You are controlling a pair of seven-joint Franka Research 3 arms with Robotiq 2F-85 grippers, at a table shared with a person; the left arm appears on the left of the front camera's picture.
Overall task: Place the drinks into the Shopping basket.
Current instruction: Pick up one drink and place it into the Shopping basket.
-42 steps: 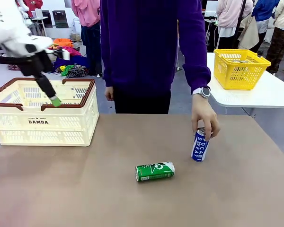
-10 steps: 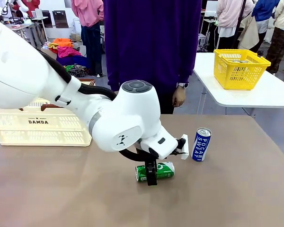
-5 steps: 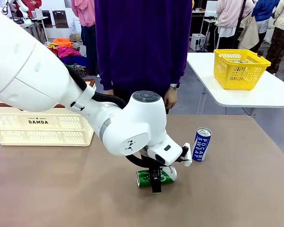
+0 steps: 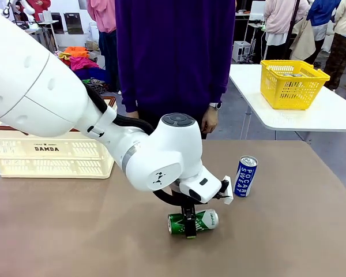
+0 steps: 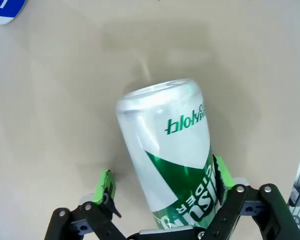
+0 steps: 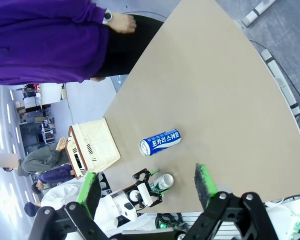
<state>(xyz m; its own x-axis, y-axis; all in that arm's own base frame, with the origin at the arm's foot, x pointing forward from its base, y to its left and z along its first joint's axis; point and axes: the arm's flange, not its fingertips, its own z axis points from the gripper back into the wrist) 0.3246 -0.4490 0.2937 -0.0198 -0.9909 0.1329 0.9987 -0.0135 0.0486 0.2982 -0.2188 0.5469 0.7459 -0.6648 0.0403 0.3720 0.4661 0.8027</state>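
Two drinks are left outside the Shopping basket point(image 4: 52, 151), which stands at the left edge of the table point(image 4: 75, 242), well apart from both cans. Toward the middle, the green can point(image 4: 206, 219) lies on its side and is straddled by the left gripper point(image 4: 190, 226), whose jaws are spread around the can's body and not yet clamped on it. To the right, the blue can point(image 4: 245, 176) stands upright near the green one, and a yellow basket point(image 4: 293, 86) sits on a separate table farther right.

A roll is judged the main risk. One of the pads point(image 5: 221, 172) is already against the can while a gap remains at the other, so the can could be pushed sideways along the table as the jaws meet. The grip sits near the middle of the can, but it might still tilt or slip once lifted for the long carry to the basket.

The uneven pad contact is revealed by the left wrist view. In the front view it is hidden behind the near finger, but there the distance to the basket is made plain. In its own wrist view the right gripper point(image 6: 146, 187) is seen high over the table, fingers spread wide, with nothing held.
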